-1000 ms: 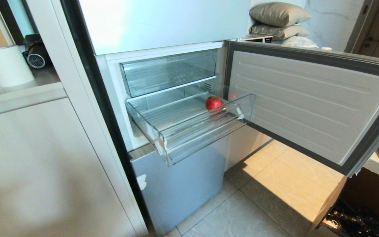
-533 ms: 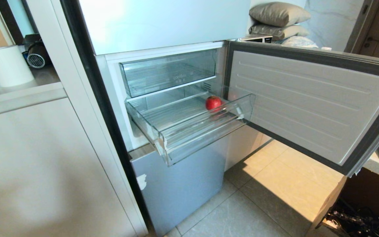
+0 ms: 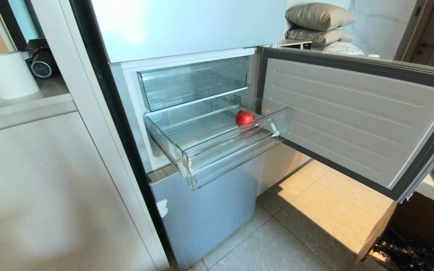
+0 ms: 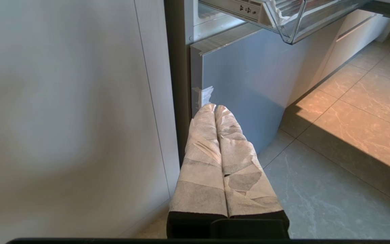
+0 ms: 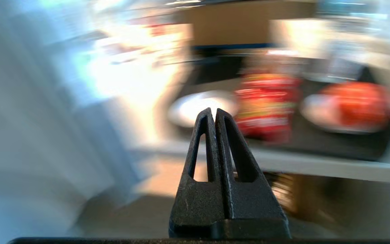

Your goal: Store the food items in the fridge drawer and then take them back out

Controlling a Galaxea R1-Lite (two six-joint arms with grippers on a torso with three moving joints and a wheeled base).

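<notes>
Black and bare, the right end effector [image 5: 215, 113] has its two fingers pressed flat together with nothing between them. Its wrist view is smeared; beyond the fingertips lie a grey tabletop [image 5: 317, 166] edge, a dark tray and blurred red shapes, one on a pale plate, too smeared to name. The left end effector [image 4: 214, 109], wrapped in pale tape, is likewise closed tight and empty, hanging low before the fridge's grey lower panel [image 4: 242, 84], near it but not touching. Neither arm shows in the head view. There, the fridge drawer [image 3: 236, 165] stands pulled out beneath the clear bin [image 3: 192, 81], beside the open fridge door [image 3: 352, 113]. One red fruit [image 3: 244, 117] rests on the drawer's ribbed floor, toward its back right corner.
</notes>
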